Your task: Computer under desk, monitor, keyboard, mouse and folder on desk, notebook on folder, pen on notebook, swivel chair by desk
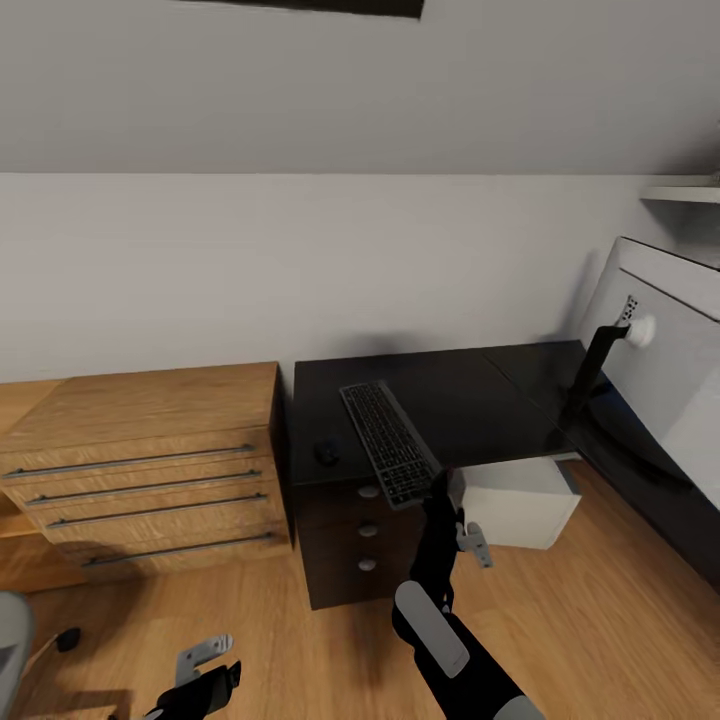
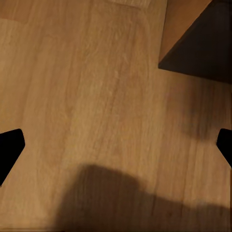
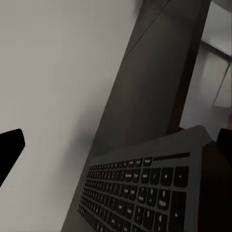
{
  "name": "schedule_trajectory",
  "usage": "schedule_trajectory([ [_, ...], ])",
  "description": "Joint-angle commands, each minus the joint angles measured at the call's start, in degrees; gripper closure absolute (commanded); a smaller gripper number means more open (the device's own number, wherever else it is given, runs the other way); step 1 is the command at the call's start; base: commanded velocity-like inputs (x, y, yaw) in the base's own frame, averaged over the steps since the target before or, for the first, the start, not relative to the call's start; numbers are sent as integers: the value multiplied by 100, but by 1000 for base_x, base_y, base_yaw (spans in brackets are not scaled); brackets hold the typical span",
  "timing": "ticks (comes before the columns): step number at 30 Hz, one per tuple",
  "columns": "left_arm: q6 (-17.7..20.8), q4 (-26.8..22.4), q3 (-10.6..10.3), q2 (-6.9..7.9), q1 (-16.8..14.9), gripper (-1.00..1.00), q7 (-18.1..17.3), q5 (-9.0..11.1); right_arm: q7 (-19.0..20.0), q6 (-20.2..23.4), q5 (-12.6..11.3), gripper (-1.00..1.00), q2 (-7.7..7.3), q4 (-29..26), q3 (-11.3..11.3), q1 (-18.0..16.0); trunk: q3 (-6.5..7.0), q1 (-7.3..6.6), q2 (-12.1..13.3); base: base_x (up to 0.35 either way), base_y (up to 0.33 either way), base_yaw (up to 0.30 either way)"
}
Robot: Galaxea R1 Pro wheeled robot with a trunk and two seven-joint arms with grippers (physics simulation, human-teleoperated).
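A black keyboard [image 1: 388,440] lies lengthwise on the dark desk [image 1: 480,400], its near end jutting over the front edge. The small black mouse [image 1: 326,452] sits on the desk just left of it. A white-backed monitor [image 1: 670,340] stands on a black stand at the desk's right end. The white computer [image 1: 520,500] rests on the floor under the desk. My right gripper [image 1: 462,518] hovers open at the keyboard's near end; the keyboard [image 3: 145,188] lies close before the spread fingers. My left gripper [image 1: 205,665] hangs open low over the floor [image 2: 96,96].
A light wooden dresser [image 1: 150,460] with several drawers adjoins the desk's left side. Dark desk drawers [image 1: 360,540] face me below the keyboard. A grey rounded part [image 1: 10,640] with a black caster shows at the lower left edge, possibly the swivel chair. White shelf [image 1: 680,193] upper right.
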Motion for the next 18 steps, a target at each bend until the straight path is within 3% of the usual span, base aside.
schedule_trajectory([
  [1, 16, -10, -29, 8, -2, -100, 57, 60, -42, -22, 17, -100, 0, -4, 9, -5, -5, 0, -3, -7, -142, 0],
  [8, 13, -7, -29, 8, -2, -100, 57, 57, -42, -24, 43, -100, -9, -10, 5, -5, -5, 0, -3, -13, -145, 0],
  [10, 12, -7, -29, 8, -2, -100, 57, 57, -42, -24, 38, -100, -93, -19, 9, -5, -5, 0, -3, -85, -228, 0],
  [13, 15, 53, -34, 13, -2, -100, 61, 58, -34, -18, 31, -100, -413, -53, 22, -6, -5, 0, -3, -129, -280, 0],
  [18, 11, 178, -25, 19, -2, -100, 58, 50, -32, 61, 30, -100, -560, -65, 25, -2, -5, 0, -3, -103, -200, 0],
])
